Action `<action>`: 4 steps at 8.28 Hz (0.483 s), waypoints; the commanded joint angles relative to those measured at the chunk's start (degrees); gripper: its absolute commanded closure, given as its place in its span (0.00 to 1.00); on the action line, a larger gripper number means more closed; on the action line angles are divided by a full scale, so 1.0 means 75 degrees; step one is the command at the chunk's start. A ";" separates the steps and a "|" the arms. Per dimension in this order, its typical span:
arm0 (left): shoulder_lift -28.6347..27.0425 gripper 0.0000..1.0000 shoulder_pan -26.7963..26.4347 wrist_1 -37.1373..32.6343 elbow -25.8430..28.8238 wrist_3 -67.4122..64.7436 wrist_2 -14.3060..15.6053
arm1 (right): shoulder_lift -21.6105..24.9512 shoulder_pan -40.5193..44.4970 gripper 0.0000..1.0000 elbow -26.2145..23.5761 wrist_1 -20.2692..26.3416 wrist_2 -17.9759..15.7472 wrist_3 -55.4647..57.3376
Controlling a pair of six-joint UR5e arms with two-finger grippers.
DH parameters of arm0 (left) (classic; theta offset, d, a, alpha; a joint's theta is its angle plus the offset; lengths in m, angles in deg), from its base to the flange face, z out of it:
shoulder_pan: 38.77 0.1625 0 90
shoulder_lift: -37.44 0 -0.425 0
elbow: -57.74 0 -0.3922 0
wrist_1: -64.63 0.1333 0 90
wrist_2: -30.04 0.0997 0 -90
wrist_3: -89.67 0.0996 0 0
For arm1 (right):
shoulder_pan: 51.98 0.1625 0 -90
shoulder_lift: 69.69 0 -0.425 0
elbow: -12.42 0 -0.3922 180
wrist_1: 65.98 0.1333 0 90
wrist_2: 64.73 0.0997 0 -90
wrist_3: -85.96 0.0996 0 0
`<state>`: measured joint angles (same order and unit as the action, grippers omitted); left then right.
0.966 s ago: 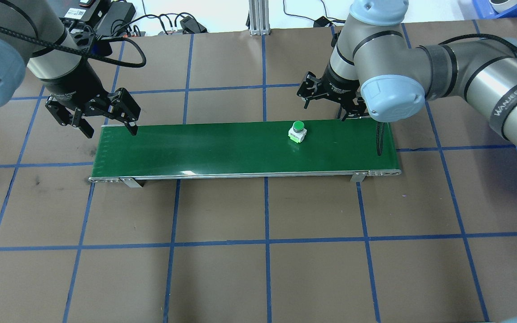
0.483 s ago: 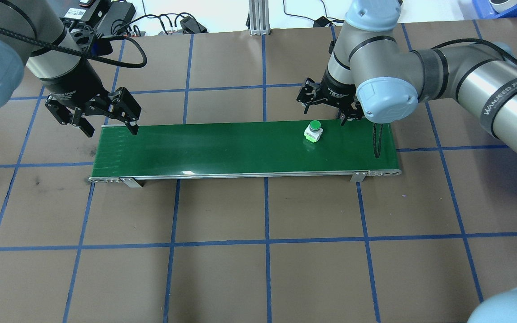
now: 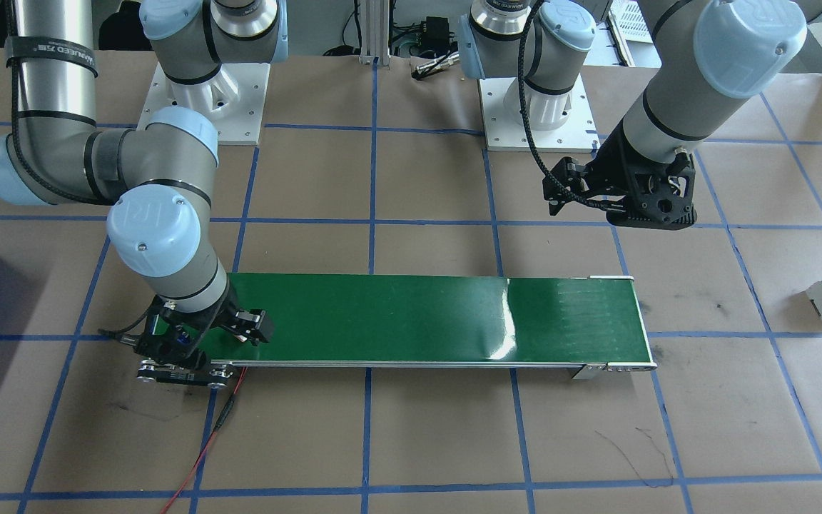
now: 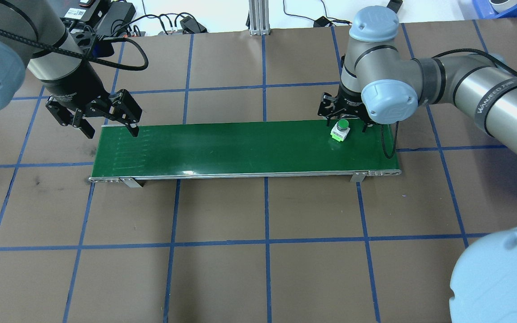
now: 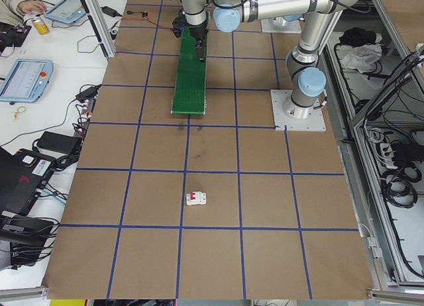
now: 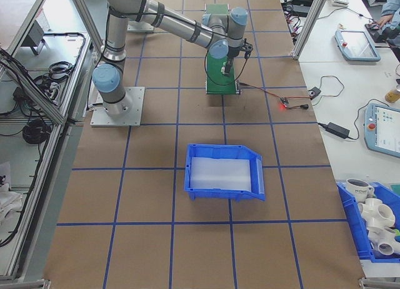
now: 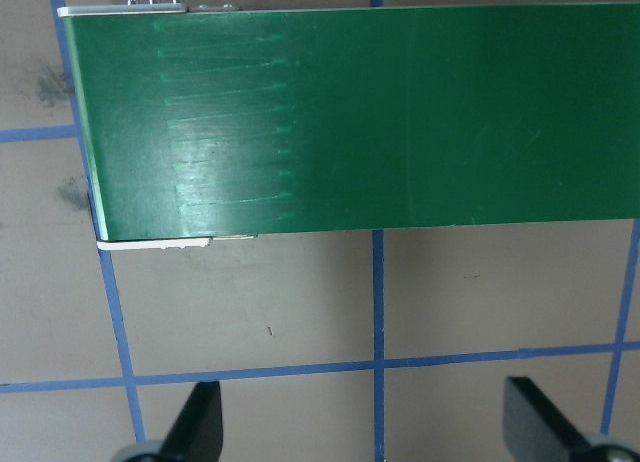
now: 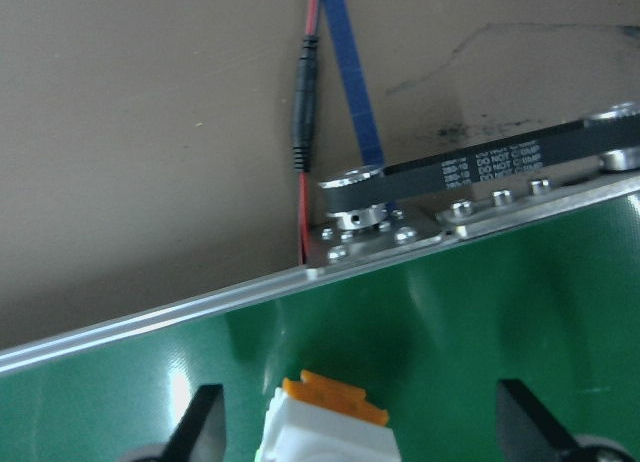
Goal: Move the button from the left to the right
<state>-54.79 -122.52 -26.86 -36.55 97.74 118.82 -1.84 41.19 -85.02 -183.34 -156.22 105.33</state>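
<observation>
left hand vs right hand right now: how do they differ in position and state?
1. The left hand hangs at the far left end of the green belt; the right hand is over the belt's right end.
2. The left hand has nothing between its fingers; the right hand straddles the button, fingers on either side, not closed on it.
3. The left wrist view shows only belt and table; the right wrist view shows the button's body.
Shared: both open.

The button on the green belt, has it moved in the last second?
Yes. In the overhead view the button has travelled along the conveyor belt toward its right end, now sitting under the open right gripper.
</observation>
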 commanded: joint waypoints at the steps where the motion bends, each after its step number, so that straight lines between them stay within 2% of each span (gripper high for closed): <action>1: 0.0028 0.00 -0.0222 0.0012 -0.0025 0.0003 -0.0001 | -0.0035 -0.0492 0.22 -0.0017 0.0367 -0.0094 -0.0133; 4: 0.0122 0.00 -0.0258 0.0012 -0.0026 0.0003 -0.0001 | -0.0034 -0.0492 0.24 -0.0029 0.0391 -0.0106 -0.0273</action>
<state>-54.17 -124.29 -26.81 -36.71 97.76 118.86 -2.05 37.61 -85.21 -180.57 -156.95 104.16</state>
